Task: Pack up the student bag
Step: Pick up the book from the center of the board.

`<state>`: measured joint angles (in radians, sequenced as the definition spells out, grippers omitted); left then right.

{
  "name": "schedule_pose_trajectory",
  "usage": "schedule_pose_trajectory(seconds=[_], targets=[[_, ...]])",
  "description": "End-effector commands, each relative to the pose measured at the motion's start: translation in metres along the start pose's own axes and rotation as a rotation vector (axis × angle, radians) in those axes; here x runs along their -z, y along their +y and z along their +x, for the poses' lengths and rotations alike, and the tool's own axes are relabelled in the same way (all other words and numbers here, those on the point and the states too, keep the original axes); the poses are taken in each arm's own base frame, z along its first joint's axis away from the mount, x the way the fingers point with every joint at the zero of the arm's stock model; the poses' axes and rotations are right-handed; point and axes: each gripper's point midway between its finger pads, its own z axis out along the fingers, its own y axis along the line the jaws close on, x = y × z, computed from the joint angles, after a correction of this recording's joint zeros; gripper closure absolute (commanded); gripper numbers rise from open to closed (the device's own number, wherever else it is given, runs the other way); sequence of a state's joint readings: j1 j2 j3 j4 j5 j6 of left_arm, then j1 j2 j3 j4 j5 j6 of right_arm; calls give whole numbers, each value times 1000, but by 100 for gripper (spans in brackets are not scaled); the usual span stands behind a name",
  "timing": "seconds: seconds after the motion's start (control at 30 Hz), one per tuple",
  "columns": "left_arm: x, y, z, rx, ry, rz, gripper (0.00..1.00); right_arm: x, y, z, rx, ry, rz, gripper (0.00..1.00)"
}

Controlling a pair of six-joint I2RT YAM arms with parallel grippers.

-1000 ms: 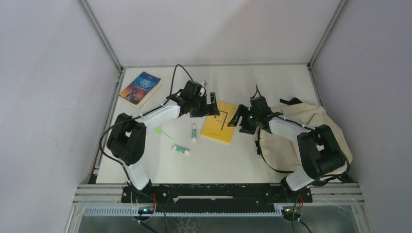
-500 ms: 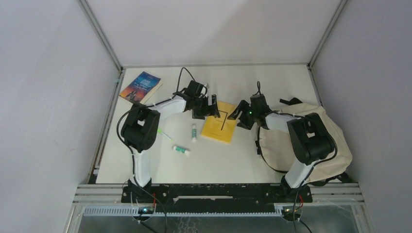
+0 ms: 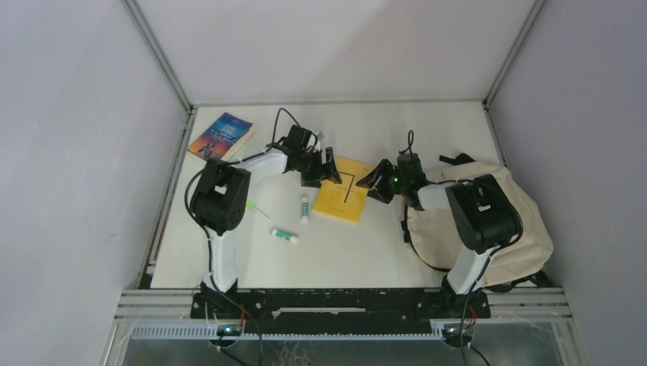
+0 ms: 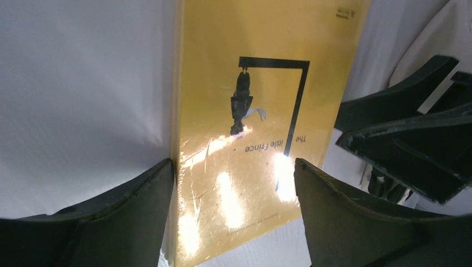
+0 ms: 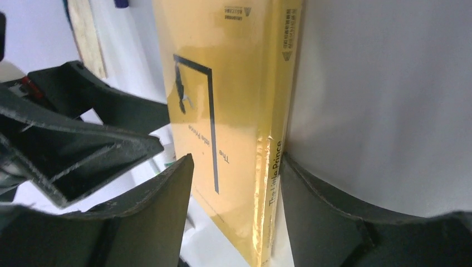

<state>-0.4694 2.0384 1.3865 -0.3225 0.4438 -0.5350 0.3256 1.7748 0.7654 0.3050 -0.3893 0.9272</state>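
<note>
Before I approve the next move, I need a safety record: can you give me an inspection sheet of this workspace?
Surface: white table, flat.
Job's things: student bag at the right edge; yellow book at centre.
Clutter: blue book far left; white tube, green-capped tube, green pen.
Pincers: left pincer and right pincer open, straddling the yellow book's opposite edges.
Cables: black cable loops above the left wrist.
Surroundings: grey walls, metal frame.

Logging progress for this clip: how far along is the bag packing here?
Done: nothing visibly packed. In hand: the left gripper and right gripper, both open, straddle the yellow book. Remaining: that book, the blue book, glue stick, green pen and marker all lie outside the student bag.
</note>
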Motion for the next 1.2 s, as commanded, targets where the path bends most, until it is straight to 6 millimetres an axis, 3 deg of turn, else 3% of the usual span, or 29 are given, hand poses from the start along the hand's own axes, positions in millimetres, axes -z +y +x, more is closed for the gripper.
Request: schedule_pose_trajectory(seconds=[0.0, 0.17, 0.33, 0.5, 0.6, 0.63, 0.8, 0.93, 1.03, 1.17], targets=[[-2, -52, 14, -11, 53, 222, 22, 32, 99, 12, 14, 53, -397, 35], [-1, -56, 17, -1, 44, 259, 42, 50, 117, 9, -1, 23, -503, 36], [0, -61, 16, 8, 41, 283, 42, 46, 112, 8, -14, 13, -516, 40], [5, -63, 15, -3, 29, 281, 40, 32, 90, 13, -44, 34, -440, 65], [13, -63, 13, -19, 13, 258, 37, 29, 79, 16, -34, 43, -386, 94], [19, -65, 12, -27, 2, 255, 36, 30, 76, 17, -27, 44, -367, 100], [69, -74, -8, -77, -122, 205, 24, 52, 70, 15, 69, 30, -306, 100], [131, -83, -21, -135, -276, 172, 10, 87, 93, 17, 270, 16, -393, 100], [164, -90, -21, -174, -336, 171, 7, 111, 113, 32, 429, 97, -512, 100], [196, -98, -10, -281, -352, 185, 5, 131, 122, 59, 581, 265, -611, 100]])
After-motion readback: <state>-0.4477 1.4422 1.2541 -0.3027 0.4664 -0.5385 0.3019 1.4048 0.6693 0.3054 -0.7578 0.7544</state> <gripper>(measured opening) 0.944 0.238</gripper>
